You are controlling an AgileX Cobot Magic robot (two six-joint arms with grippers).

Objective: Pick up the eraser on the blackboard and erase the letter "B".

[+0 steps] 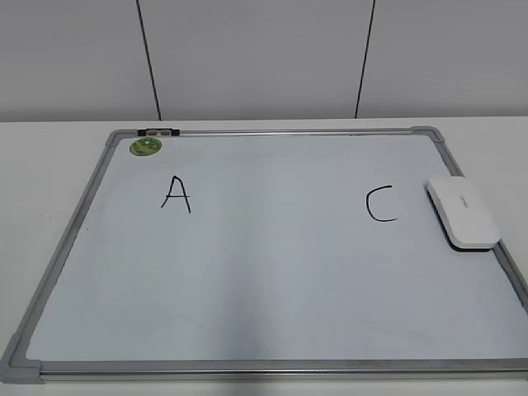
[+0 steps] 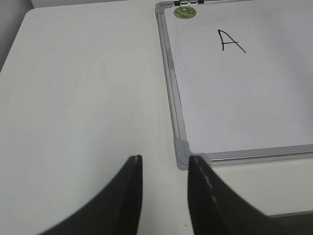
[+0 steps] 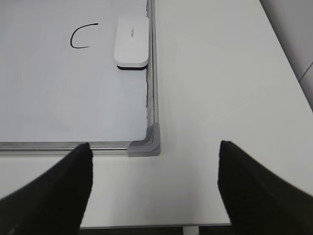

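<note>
Against the glossy blackboard (image 1: 272, 280)'s metal frame lies the rounded eraser (image 1: 462, 212); both grippers hover apart-jawed.

You look down at the blackboard (image 1: 272, 272) from the front; wrist views cover its near corners, only the left one shared with the exterior view

Your robot shows only its dark fingers.
The left gripper (image 2: 164, 166) has matte black, curved, tapering plastic fingers; the right gripper (image 3: 154, 154) has the same broad black pair.
</note>
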